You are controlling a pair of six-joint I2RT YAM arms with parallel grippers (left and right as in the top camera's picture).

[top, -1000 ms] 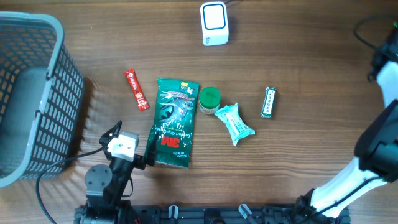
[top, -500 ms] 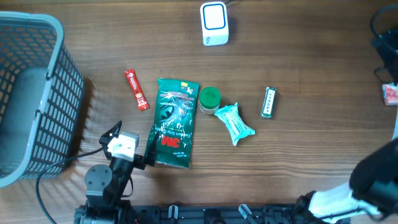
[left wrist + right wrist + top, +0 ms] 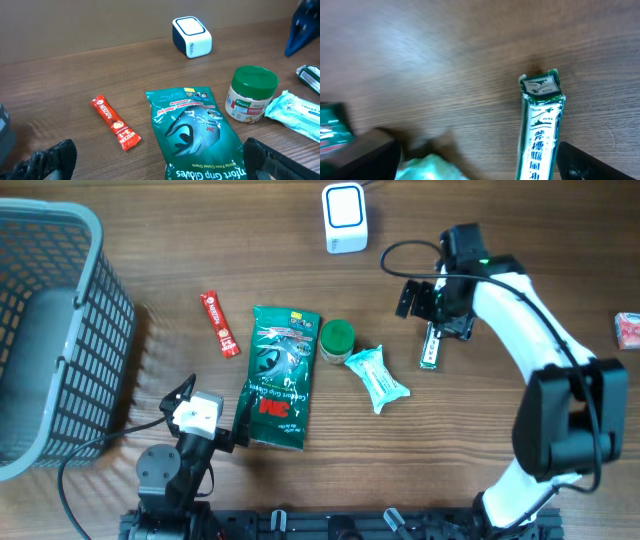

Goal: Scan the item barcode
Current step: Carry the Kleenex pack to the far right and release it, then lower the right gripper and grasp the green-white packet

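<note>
The right end effector (image 3: 432,312) hangs just over the green stick (image 3: 430,345). Its two fingers are wide apart and hold nothing. In the right wrist view the green stick lies flat on the table (image 3: 520,240), between the fingers but nearer the right one. I think this is the thing to scan, because the arm is right above it, ready to pick it up. It lies with its print up, and I cannot see a barcode on it.

The scanner (image 3: 345,218) sits at the far edge of the table, well apart from the green stick. The green stick would have to be lifted and carried over there.

The left end effector (image 3: 157,150) waits raised at the near edge, fingers wide apart, with nothing in them. It looks out over the glove bag (image 3: 283,375), out of the other arm's way.

The basket (image 3: 90,220) stands at the left side, maybe for things that are done. I can see nothing inside it. The jar (image 3: 337,340) has its green lid on, so what is in it is hidden. The glove bag looks shut. A red stick (image 3: 220,325) and a pack of wipes (image 3: 377,377) lie loose near the jar. A small red pack (image 3: 628,330) lies at the right edge.
</note>
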